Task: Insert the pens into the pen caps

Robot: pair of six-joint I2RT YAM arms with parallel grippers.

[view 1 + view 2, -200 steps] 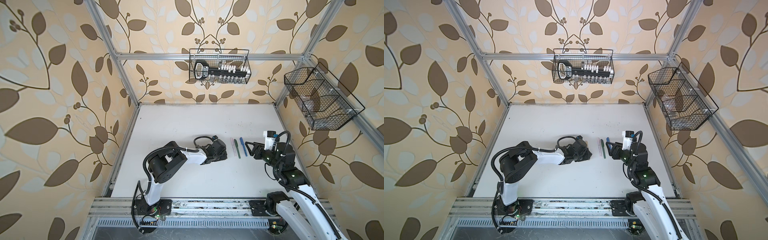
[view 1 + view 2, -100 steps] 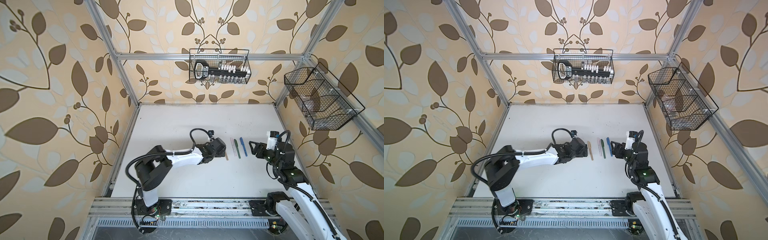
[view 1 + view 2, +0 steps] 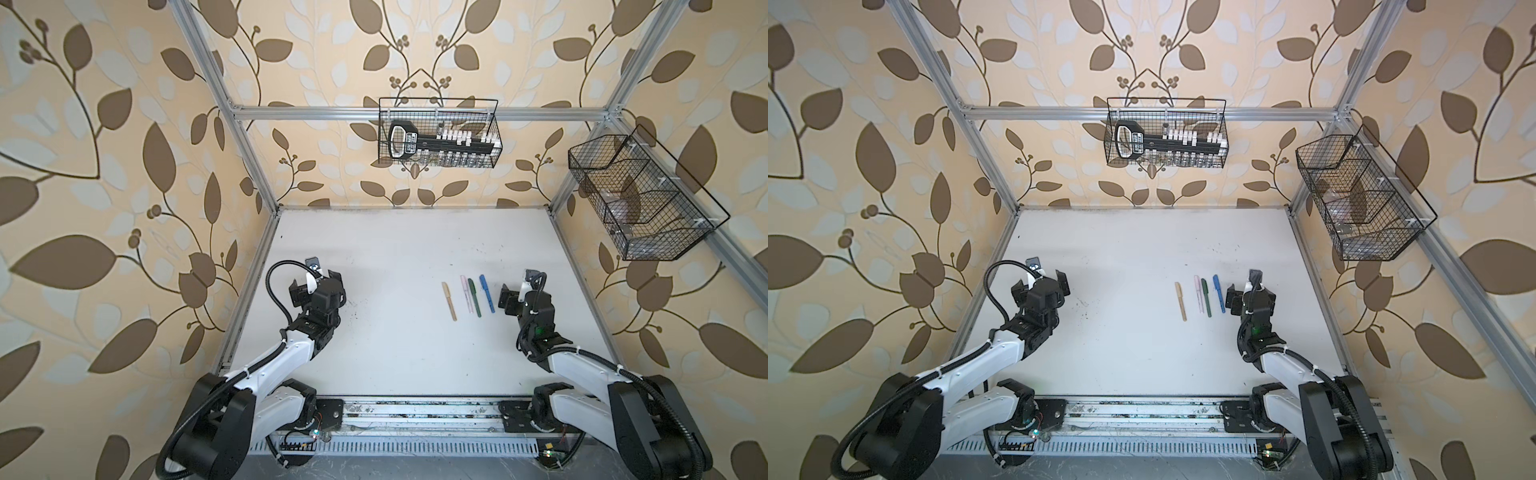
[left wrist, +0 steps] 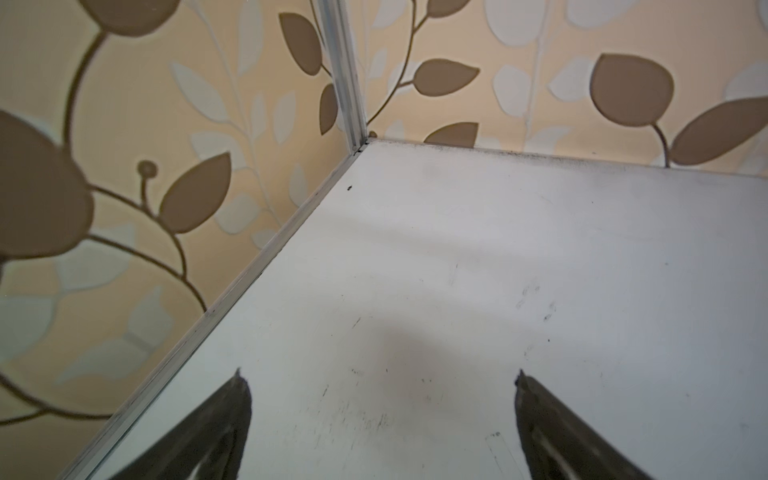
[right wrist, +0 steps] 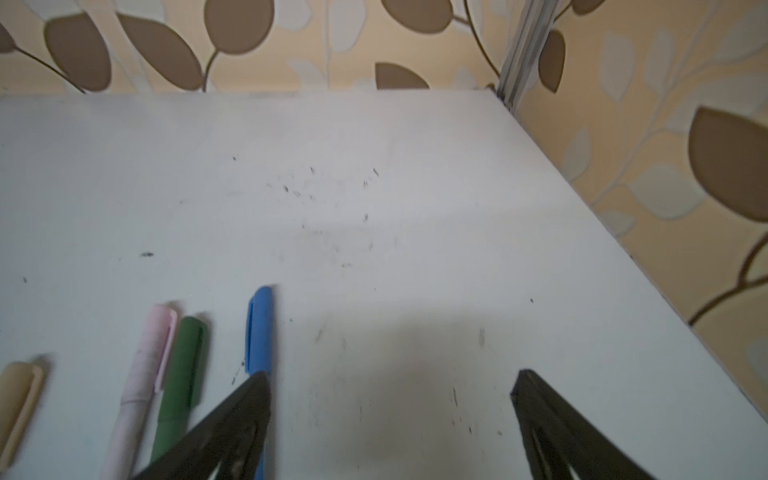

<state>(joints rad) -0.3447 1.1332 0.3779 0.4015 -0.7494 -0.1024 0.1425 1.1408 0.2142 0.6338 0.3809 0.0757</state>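
- Plastic, matte: four pens lying flat in a row on the bench (image 3: 395, 249), toward 3 o'clock from its middle, each running roughly 12 to 6 o'clock. From 9 to 3 o'clock they are the tan pen (image 3: 452, 309), pink pen (image 3: 468, 301), green pen (image 3: 476, 305) and blue pen (image 3: 489, 301). The tan one lies slightly apart; pink and green lie just beside each other.
- Four pen caps (image 5: 259, 328): short tubes with a flat clip, one seated on each pen of its own colour, at the 12 o'clock end.
- Two hands, black, with wedge-shaped fingers. The left hand (image 4: 380, 376) has its jaws spread wide and holds nothing, over bare bench on the 9 o'clock side, well apart from the pens. The right hand (image 5: 390, 374) is also spread wide and empty, just at 3 o'clock of the blue pen.
- One bench: white, smooth, flat, flecked with dark scuffs.
- Two black wire-mesh baskets: the back basket (image 3: 436, 99) at 12 o'clock and the side basket (image 3: 665, 245) at 2 o'clock.
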